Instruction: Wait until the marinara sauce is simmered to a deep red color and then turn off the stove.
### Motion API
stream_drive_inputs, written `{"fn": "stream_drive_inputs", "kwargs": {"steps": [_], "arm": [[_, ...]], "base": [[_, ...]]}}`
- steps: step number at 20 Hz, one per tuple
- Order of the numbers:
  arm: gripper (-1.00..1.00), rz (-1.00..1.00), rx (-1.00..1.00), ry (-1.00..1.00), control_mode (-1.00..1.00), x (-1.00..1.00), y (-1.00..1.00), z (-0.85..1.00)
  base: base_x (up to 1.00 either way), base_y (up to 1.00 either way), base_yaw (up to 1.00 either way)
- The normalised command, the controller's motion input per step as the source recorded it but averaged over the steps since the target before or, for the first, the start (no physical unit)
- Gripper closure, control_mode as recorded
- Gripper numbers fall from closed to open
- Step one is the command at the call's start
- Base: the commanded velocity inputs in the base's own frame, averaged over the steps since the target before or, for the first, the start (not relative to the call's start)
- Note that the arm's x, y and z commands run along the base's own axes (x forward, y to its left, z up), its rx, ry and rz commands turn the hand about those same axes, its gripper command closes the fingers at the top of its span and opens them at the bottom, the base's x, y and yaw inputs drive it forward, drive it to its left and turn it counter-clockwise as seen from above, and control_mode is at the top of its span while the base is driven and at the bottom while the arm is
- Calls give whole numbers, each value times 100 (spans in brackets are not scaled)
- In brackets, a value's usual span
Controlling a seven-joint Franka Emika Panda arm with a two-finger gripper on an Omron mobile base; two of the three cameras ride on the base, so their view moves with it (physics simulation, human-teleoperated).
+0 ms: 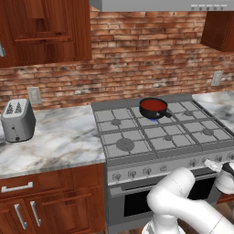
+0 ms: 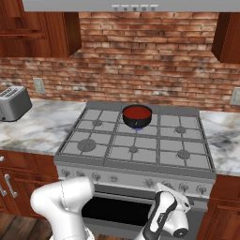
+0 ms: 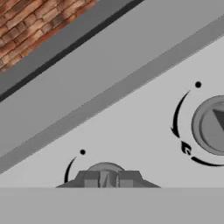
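1 stove (image 2: pixel 136 152) with 6 burners, 1 pan (image 2: pixel 137 116), 1 toaster (image 1: pixel 18 120).

Both base views look down over the stove (image 1: pixel 160 137) (from the front); the hand view presses close against its knobs (image 3: pixel 214 127).

You've got deep red marinara sauce (image 1: pixel 153 105) in a black pan (image 2: pixel 137 121), grey stove (image 1: pixel 137 157), veined marble counter (image 1: pixel 59 141), red brick wall (image 2: pixel 145 56).
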Motion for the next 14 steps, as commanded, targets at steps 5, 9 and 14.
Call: {"fn": "stream_drive_inputs", "kwargs": {"steps": [5, 9, 14], "arm": [[100, 0, 24, 2, -100, 0, 0, -15], [100, 0, 24, 3, -100, 0, 0, -14], [100, 0, 23, 3, -100, 0, 0, -13]], "base": [[0, 0, 0], [0, 0, 0], [0, 0, 0]]}}
